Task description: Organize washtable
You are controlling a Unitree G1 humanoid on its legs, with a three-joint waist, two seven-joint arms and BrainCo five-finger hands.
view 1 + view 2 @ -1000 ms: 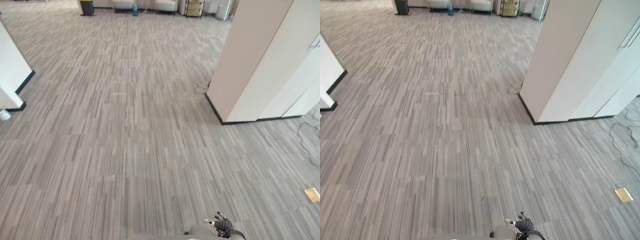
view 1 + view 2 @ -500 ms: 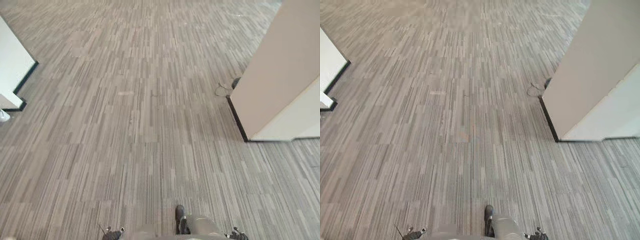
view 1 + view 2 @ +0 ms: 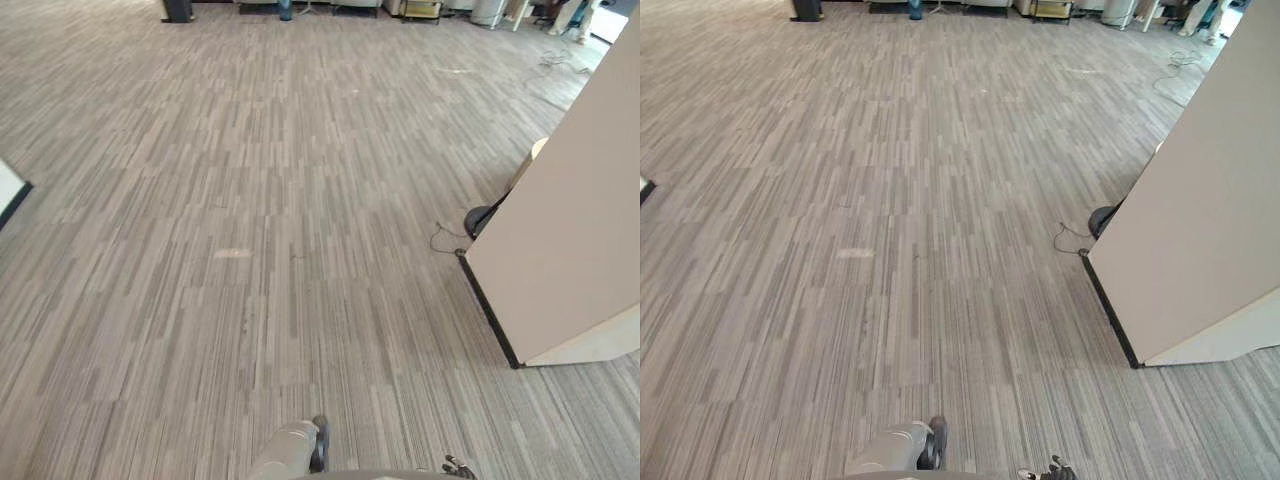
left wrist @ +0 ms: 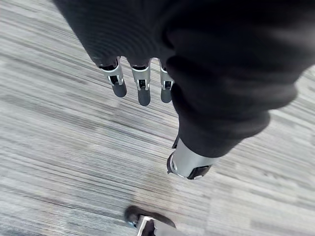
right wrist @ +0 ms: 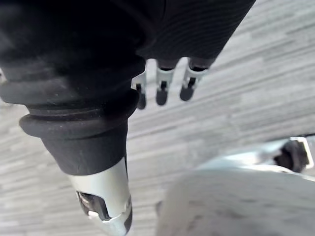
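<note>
Left wrist view: robot hand [image 4: 143, 91] above carpet [image 4: 59, 147]

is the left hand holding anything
No, the left hand hangs open and empty above the carpet.

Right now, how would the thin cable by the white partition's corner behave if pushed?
The cable lies in a loose curl, so probably floppy and light. It seems to run to a dark round object, which may hold it back. The carpet likely drags it.
</note>
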